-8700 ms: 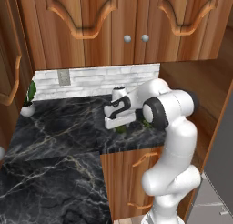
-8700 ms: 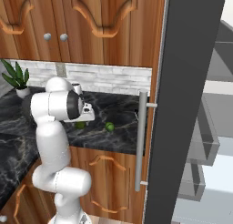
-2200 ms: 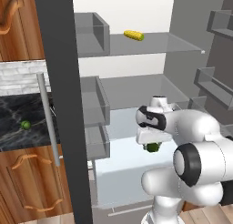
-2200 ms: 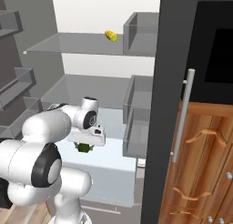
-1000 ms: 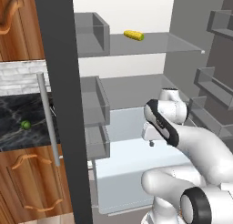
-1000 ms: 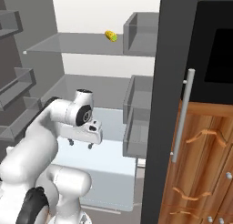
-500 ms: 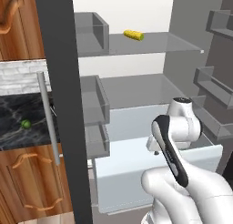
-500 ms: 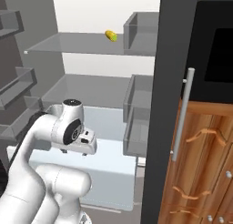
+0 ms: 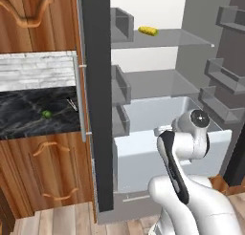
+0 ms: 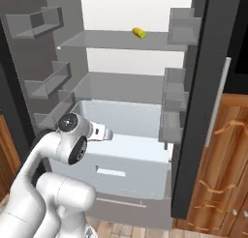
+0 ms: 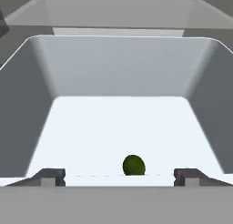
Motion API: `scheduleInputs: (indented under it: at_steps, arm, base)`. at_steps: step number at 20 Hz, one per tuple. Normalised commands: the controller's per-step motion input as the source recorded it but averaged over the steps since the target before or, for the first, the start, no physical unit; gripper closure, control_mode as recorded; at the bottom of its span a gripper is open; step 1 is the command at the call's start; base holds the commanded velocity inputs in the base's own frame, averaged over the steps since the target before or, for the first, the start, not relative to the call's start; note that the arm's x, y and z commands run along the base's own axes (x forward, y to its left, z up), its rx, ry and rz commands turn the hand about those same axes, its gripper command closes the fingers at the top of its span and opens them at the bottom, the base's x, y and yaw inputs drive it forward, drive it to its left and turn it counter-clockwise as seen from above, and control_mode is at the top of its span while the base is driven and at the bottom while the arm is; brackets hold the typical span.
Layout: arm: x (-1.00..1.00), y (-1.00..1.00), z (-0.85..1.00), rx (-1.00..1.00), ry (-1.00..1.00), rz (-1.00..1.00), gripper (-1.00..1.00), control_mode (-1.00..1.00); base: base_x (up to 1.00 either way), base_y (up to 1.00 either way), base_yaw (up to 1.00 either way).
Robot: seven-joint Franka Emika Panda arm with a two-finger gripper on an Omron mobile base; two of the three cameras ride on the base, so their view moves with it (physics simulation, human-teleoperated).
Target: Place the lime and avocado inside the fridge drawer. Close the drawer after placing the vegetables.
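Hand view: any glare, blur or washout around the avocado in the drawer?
Hand view: sharp; the fridge drawer floor is almost washed out white, and the dark avocado stands out crisply with hardly any shadow. Left base view: the lime on the dark counter is small but distinct. Right base view: even, flat rendered light, no glare.

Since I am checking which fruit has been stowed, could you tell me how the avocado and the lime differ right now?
Place: the avocado lies on the floor of the open fridge drawer, near its front; the lime sits on the dark marble counter left of the fridge.
Colour: the avocado is dull dark olive; the lime is bright light green.
Task state: the avocado is stowed; the lime is not.
Both are small, rounded green fruits, and neither is held by the open gripper.
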Motion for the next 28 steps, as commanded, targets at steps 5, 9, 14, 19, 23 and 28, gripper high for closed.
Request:
scheduleInputs:
  at_steps: [5, 9, 14, 19, 23, 28]
  arm:
    - [0.0, 0.0, 0.0, 0.0, 0.0, 0.0, -1.0, 1.0]
    - [0.0, 0.0, 0.0, 0.0, 0.0, 0.0, -1.0, 1.0]
    - [0.0, 0.0, 0.0, 0.0, 0.0, 0.0, -1.0, 1.0]
    - [0.0, 0.0, 0.0, 0.0, 0.0, 0.0, -1.0, 1.0]
    - [0.0, 0.0, 0.0, 0.0, 0.0, 0.0, -1.0, 1.0]
    - [0.0, 0.0, 0.0, 0.0, 0.0, 0.0, -1.0, 1.0]
  base:
    - [-0.77, -0.08, -0.04]
    - [-0.92, 0.43, 0.0]
    - [-0.32, 1.0, 0.0]
    - [0.17, 1.0, -0.03]
    - [0.64, 0.94, -0.02]
    - [1.0, 0.06, 0.0]
